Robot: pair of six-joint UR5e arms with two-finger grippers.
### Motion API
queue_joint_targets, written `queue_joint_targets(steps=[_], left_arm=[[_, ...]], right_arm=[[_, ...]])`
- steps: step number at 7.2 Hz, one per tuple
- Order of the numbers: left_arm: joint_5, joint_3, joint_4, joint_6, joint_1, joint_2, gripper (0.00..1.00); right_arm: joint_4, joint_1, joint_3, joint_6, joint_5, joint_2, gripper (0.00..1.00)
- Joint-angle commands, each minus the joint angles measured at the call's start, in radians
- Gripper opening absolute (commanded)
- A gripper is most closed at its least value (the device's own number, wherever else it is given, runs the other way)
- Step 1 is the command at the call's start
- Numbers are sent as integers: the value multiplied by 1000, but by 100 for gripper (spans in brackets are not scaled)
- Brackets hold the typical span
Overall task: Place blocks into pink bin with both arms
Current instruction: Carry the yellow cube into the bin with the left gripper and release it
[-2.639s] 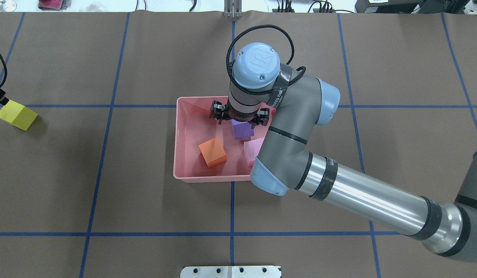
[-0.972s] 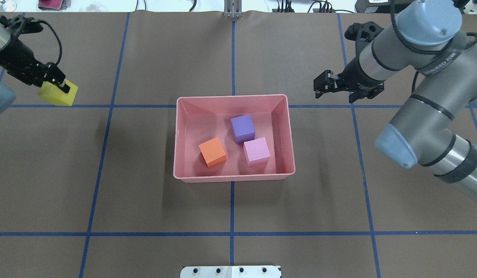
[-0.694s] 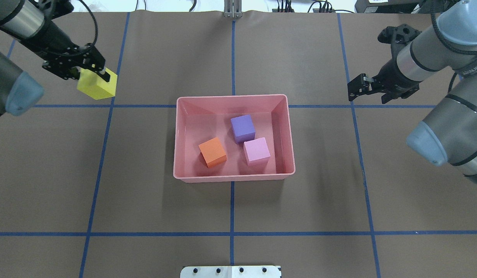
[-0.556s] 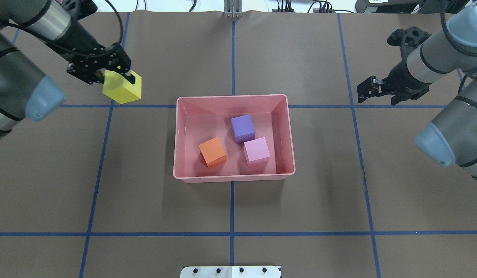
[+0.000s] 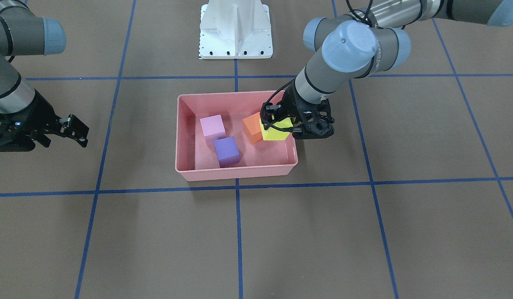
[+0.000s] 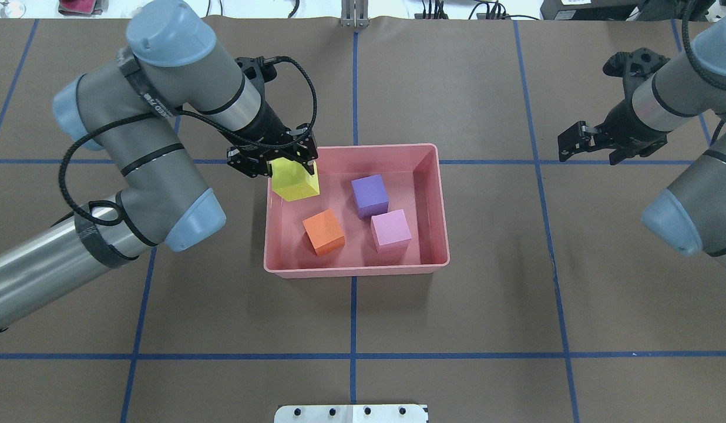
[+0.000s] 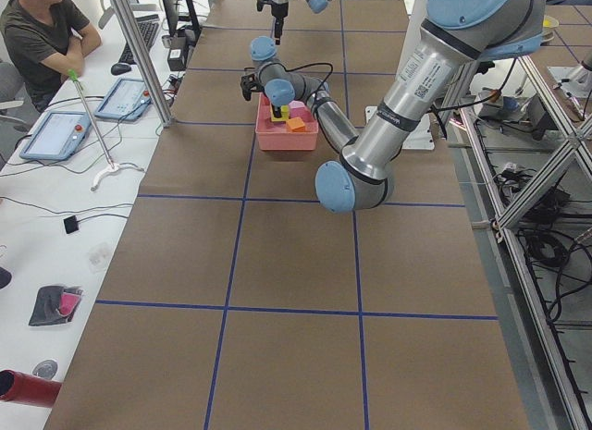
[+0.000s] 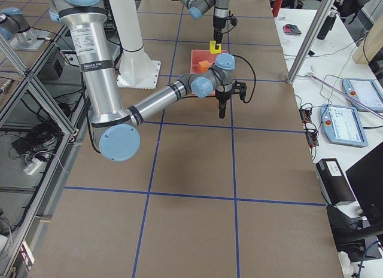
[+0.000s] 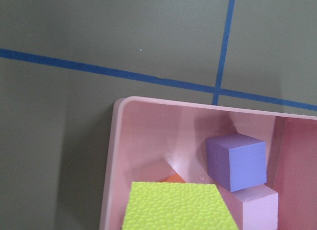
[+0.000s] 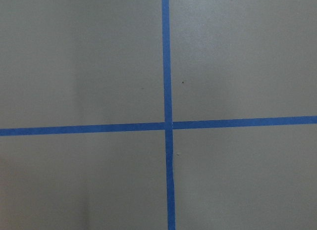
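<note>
The pink bin (image 6: 354,271) sits mid-table and holds the orange block (image 6: 323,231), the purple block (image 6: 369,195) and the light pink block (image 6: 390,230). My left gripper (image 6: 283,170) is shut on the yellow block (image 6: 294,179) and holds it over the bin's far left corner, above the floor. The front view shows the yellow block (image 5: 275,129) in my left gripper (image 5: 287,124), beside the orange block (image 5: 251,126). The left wrist view shows the yellow block (image 9: 178,207) over the bin's rim (image 9: 111,165). My right gripper (image 6: 592,154) is open and empty, far right of the bin.
Brown table paper carries a blue tape grid (image 6: 354,355). The white pedestal base (image 5: 235,29) stands at the robot's side of the table. An operator (image 7: 42,32) sits at a side desk with tablets, off the table.
My left arm has carried the yellow block from the far left to over the bin's far left corner. My right arm left the purple block in the bin and drew back to the right.
</note>
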Motion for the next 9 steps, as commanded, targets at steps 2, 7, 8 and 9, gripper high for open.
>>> queue_joint_targets(steps=[2,7,8,9], left_arm=[[55,113,-32,2,30,-43,0],[112,131,-38,5,58,-48,82],[112,131,-44,5,58,-48,90],[112,131,-53,7,58,-48,92]], right_arm=[[0,-1,-4,-1,0,-2,100],[0,-1,-15,-1,-2,-1,100],[0,-3,-15,-1,-2,1,100],[0,-3,-15,-1,-3,2,100]])
